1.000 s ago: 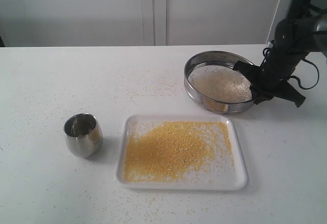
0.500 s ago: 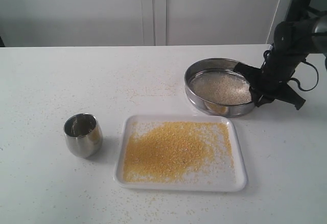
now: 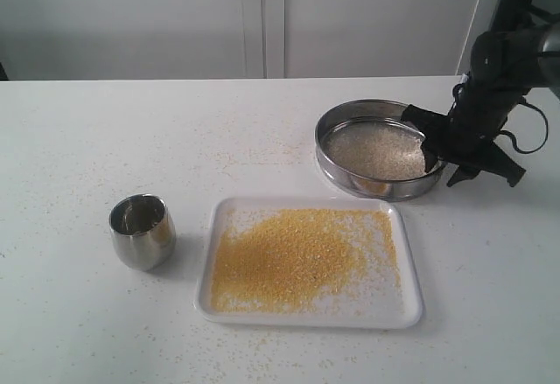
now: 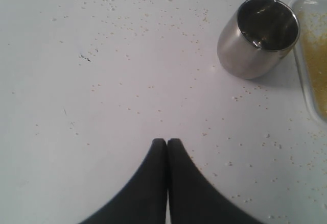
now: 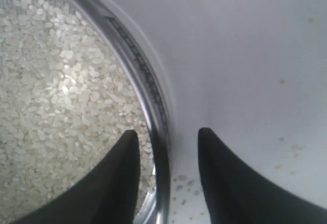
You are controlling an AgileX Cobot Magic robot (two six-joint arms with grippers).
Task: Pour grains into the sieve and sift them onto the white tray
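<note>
Right arm (image 3: 499, 60): it comes down from the upper right of the exterior view, with the wrist bent toward the right side of the sieve (image 3: 372, 188).
Right pincer (image 5: 167, 132): the jaws stand well apart and astride the sieve's rim. One finger hangs inside over the mesh and the other outside over the counter (image 3: 96, 139). It has hold of nothing.
Left pincer (image 4: 167, 141): the fingers are pressed together with nothing between them. It hangs well above bare counter, and the steel cup (image 4: 258, 35) is ahead of it and well apart.
Sieve: there is one. It sits flat on the counter toward the far right, just behind the far right corner of the white tray (image 3: 306, 316).
White tray: there is one. It lies flat near the front middle of the counter.
Grains: they lie in two lots. The rice-like grains (image 3: 376, 150) cover the sieve's mesh, and the yellow granules (image 3: 289, 257) are spread in a broad patch over the tray, thinner toward its right side.
Steel cup: there is one. It stands upright left of the tray, apart from it, and its inside looks dark.
Strays: loose granules are dotted over the counter around the tray, the cup and the sieve.
In the way: in the exterior view the right pincer covers part of the sieve's right rim.
Behind: a pale panelled wall (image 3: 131, 17).
</note>
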